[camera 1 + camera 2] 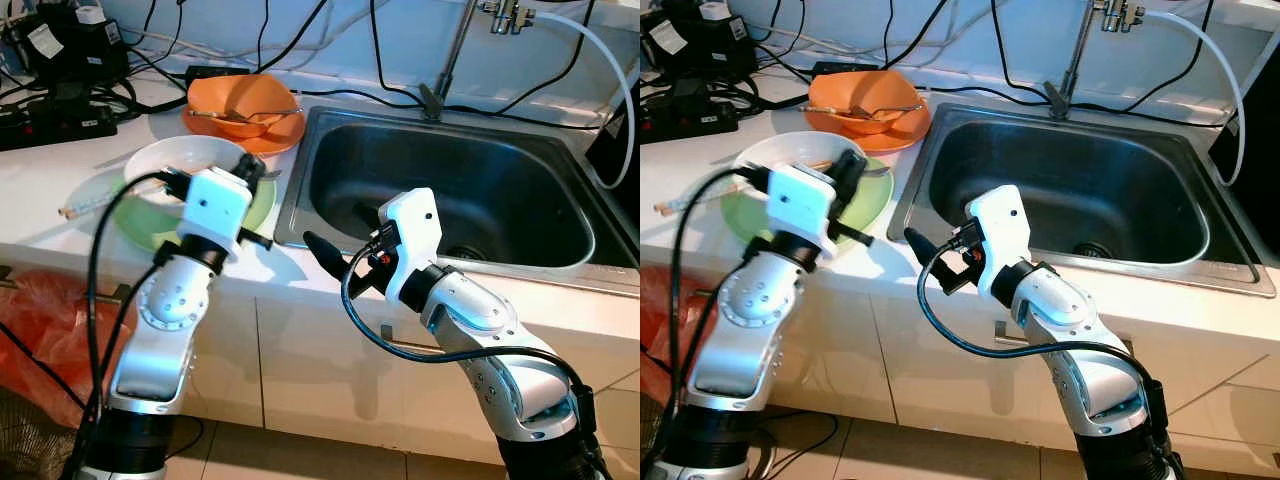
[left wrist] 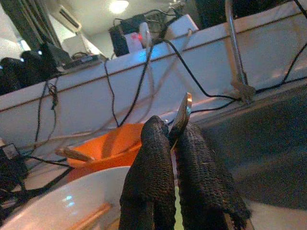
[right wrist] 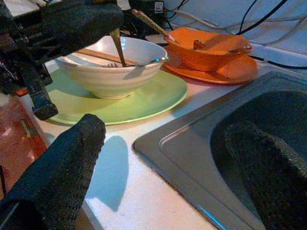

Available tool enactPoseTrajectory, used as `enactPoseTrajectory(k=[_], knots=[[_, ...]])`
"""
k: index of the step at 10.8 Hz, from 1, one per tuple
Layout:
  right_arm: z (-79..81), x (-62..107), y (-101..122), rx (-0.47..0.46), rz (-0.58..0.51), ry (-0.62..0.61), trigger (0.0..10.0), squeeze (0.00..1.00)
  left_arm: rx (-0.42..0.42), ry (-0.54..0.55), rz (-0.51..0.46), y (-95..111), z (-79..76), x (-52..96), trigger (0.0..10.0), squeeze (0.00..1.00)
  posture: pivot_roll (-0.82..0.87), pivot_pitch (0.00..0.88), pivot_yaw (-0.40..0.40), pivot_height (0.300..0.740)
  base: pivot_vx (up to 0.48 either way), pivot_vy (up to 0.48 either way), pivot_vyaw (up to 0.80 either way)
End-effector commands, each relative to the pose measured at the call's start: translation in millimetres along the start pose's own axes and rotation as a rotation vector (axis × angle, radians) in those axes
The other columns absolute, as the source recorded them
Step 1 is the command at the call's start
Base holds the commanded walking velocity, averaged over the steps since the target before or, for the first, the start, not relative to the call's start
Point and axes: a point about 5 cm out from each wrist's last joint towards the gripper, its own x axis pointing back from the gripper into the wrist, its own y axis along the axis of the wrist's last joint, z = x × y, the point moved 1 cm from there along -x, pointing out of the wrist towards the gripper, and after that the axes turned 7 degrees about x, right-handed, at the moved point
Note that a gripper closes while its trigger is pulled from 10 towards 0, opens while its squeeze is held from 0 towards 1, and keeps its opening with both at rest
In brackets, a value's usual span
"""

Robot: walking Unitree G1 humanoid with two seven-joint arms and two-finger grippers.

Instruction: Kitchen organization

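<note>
The left pincer (image 1: 848,172) is positioned over the white bowl (image 1: 175,160), its two black fingers (image 2: 153,163) pressed together on a thin metal utensil handle (image 2: 181,114). The handle runs down from the fingers into the bowl. In the right wrist view, the handle (image 3: 118,47) descends from the black fingers into the bowl's interior, where a spoon (image 3: 148,61) and a pair of chopsticks (image 3: 98,55) also rest across the rim.

The white bowl sits on a light green plate (image 3: 144,98). The plate lies on the white surface (image 1: 40,190), just beside the left edge of the steel sink (image 1: 320,130).

Behind the green plate, an orange bowl (image 1: 240,100) sits on an orange plate (image 1: 902,138). A utensil (image 1: 245,115) lies across the orange bowl.

The right pincer (image 1: 335,262) is held at the front edge of the surface, near the front left corner of the sink. Its fingers (image 3: 62,163) are spread wide apart and hold nothing. One finger lies over the surface, the other over the sink basin.

A faucet pipe (image 1: 455,50) rises behind the sink. A white hose (image 1: 615,70) curves down on the right side. Black cables (image 1: 270,30) and a power strip (image 1: 50,122) occupy the rear left of the surface. A red plastic bag (image 1: 35,320) hangs below the surface at the left.
</note>
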Motion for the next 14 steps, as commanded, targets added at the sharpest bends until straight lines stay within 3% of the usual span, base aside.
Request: enactPoseTrajectory(k=[1, 6, 8, 11, 13, 14], knots=[[-3.9, 2.4, 1.4, 0.002, -0.010, -0.020, 10.0, 0.00, 0.024, -0.016, 0.019, -1.5, -4.0, -0.8, 0.0, 0.00, 0.06, 0.034, -0.070, 0.740, 0.000, 0.000, 0.00], [-4.4, 1.6, 0.9, 0.003, -0.010, -0.023, 10.0, 0.00, 0.022, 0.013, -0.038, 23.0, 5.4, -11.5, 0.0, 0.00, 0.06, 0.031, -0.071, 0.740, 0.000, 0.000, 0.00], [-4.9, 1.4, 0.8, 0.003, -0.011, -0.024, 10.0, 0.00, 0.025, 0.027, -0.017, 26.3, 11.0, -14.9, 0.0, 0.00, 0.07, 0.030, -0.074, 0.740, 0.000, 0.000, 0.00], [-5.9, -0.4, 0.2, 0.004, -0.011, -0.023, 10.0, 0.00, 0.068, 0.040, 0.060, 31.7, 33.7, -27.4, 0.0, 0.00, 0.07, 0.022, -0.073, 0.740, 0.000, 0.000, 0.00], [-6.2, -1.5, -0.2, 0.004, -0.012, -0.025, 10.0, 0.00, 0.263, 0.033, 0.141, 29.6, 53.3, -34.8, 0.0, 0.00, 0.08, 0.017, -0.070, 0.740, 0.000, 0.000, 0.00], [-6.4, -1.5, -0.1, 0.005, -0.013, -0.026, 10.0, 0.00, 0.282, 0.017, 0.153, 30.5, 56.6, -35.8, 0.0, 0.00, 0.08, 0.017, -0.070, 0.740, 0.000, 0.000, 0.00]])
